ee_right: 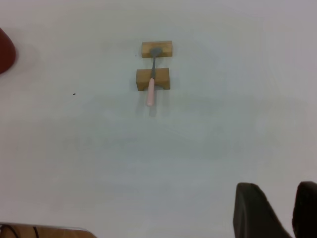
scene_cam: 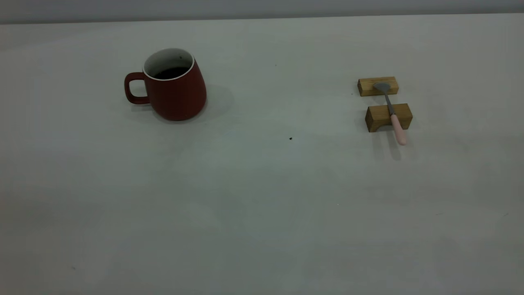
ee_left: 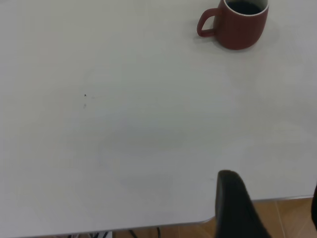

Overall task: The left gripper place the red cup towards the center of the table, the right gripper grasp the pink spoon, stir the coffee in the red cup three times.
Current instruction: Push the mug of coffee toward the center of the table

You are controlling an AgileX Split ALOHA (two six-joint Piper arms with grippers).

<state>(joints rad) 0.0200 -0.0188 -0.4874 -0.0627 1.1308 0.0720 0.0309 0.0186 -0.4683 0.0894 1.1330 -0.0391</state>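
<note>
Exterior: squat dark-red mug (scene_cam: 174, 88) holding dark coffee (scene_cam: 171, 73) stands left on the pale desk (scene_cam: 262, 205); rigid, spillable, best taken at its handle. Slim pink-handled spoon (scene_cam: 392, 112) bridges two wooden blocks (scene_cam: 388, 116). Left wrist: left claw (ee_left: 270, 208) parted, well apart from mug. Right wrist: right claw (ee_right: 282, 210) parted, far from spoon

Exterior oblique; wrists high, table (scene_cam: 262, 205) shared

Your counter (scene_cam: 262, 213) is a plain pale grey-white surface with a tiny dark speck (scene_cam: 290, 138) near its middle. On its left side stands a red cup (scene_cam: 174, 92). Well apart on the right sit two small wooden blocks (scene_cam: 388, 116), one just behind the other.
</note>
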